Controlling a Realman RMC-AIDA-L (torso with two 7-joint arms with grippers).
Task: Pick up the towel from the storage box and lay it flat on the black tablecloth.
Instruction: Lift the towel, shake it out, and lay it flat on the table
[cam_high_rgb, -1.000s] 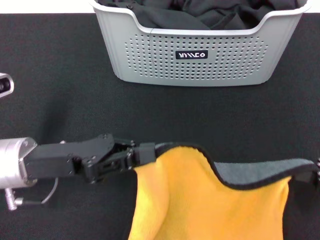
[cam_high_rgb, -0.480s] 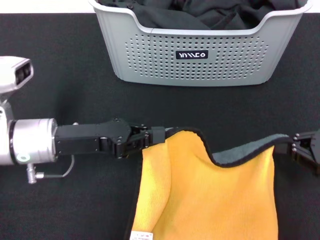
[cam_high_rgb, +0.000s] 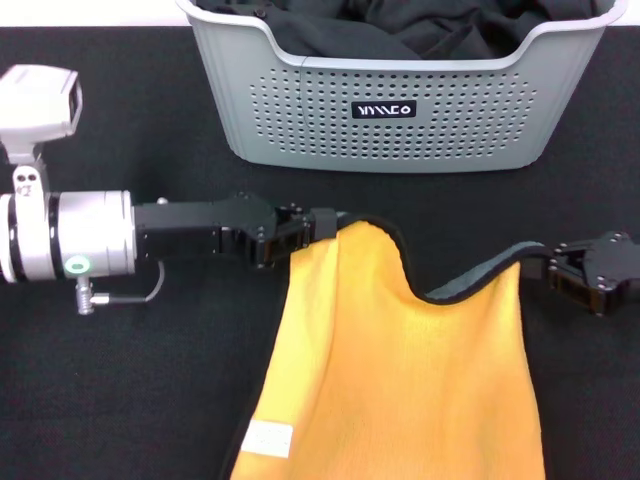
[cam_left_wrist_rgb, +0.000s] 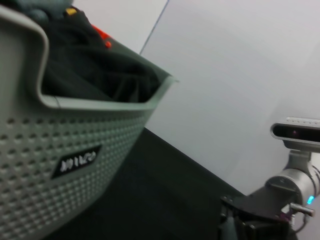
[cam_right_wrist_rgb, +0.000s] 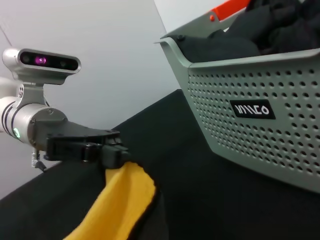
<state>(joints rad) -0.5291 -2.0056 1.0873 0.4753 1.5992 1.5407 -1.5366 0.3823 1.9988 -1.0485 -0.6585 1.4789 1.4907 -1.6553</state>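
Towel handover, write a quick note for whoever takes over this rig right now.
Left gripper is shut on one top corner of the towel; right gripper is shut on the other.
The towel is out of the storage box, stretched between the arms over the black tablecloth, top edge sagging.
Black fabric remains in the box.
Left: lower the towel flat, release.

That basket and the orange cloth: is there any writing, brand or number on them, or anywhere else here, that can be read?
Black logo plate on the storage box: stylised white letters, roughly "VIIILCO"; exact spelling unclear.
White label on the towel: no print can be made out.
Nothing else readable.
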